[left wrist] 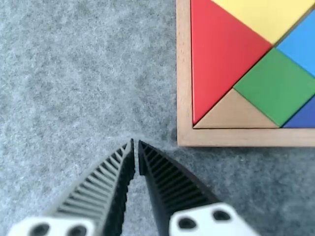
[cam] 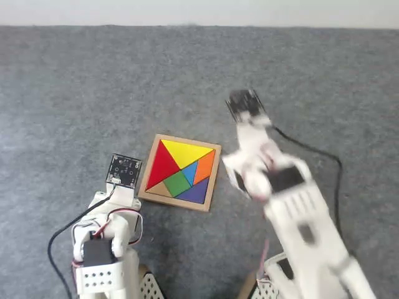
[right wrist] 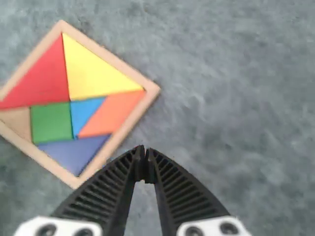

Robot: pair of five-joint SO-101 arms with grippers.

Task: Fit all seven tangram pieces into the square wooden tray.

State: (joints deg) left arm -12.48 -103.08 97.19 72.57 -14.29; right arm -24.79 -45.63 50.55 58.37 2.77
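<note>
**Handling.** The tray [cam: 216, 177] is a shallow square of wood: rigid and probably light. All seven pieces lie flush inside it:
- red triangle [cam: 161, 167]
- yellow triangle [cam: 185, 152]
- blue piece [cam: 189, 172]
- orange piece [cam: 205, 167]
- green square [cam: 177, 184]
- purple triangle [cam: 195, 192]
- plain wooden triangle [cam: 159, 189]

The pieces appear thin, stiff and smooth-topped. Packed edge to edge, they offer no free side to grip. If a hold is needed, the raised rim is the likely place, taken across its width at a corner or mid-side. The grey felt-like surface [cam: 93, 81] should resist sliding.

**Left jaws.** They are pressed together and hold nothing. The tips sit low over the surface, just beside the tray corner that holds the plain wooden triangle, and do not touch the rim.

**Right jaws.** They are pressed together and empty. They hang over the bare surface on the tray's orange-and-purple side, near the rim and apparently above it.

**Status.** No piece lies outside the tray, so the fit appears complete.
</note>
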